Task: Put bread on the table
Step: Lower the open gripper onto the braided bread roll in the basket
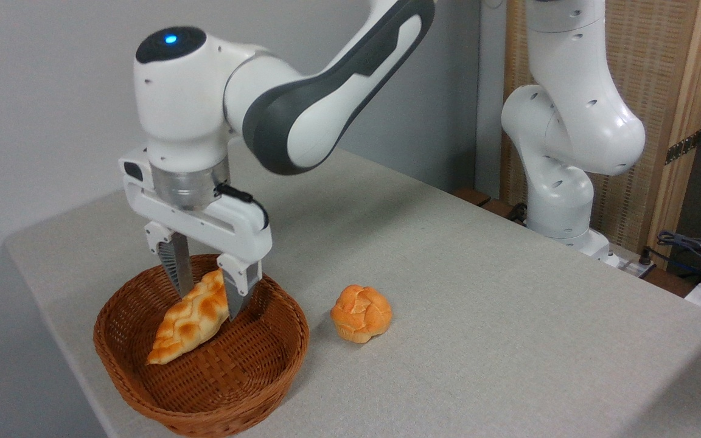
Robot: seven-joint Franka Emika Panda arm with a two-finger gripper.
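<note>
Bread (189,321) lay tilted inside the basket (143,395) at near left, long axis running from low near-left tip up to far-right end. Gripper (204,301) straddled that upper end, fingers narrowed onto it, apparently gripping; table (478,340) open to the right

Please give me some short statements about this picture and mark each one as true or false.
1. The long braided golden loaf lies flat on the grey-beige cloth table. False: it is over the brown woven wicker basket, tilted.
2. The white two-finger gripper has one finger on each side of the loaf. True.
3. The small round orange knotted bun sits inside the basket. False: it is on the table, right of the basket.
4. The loaf's lower tip points left. True.
</note>
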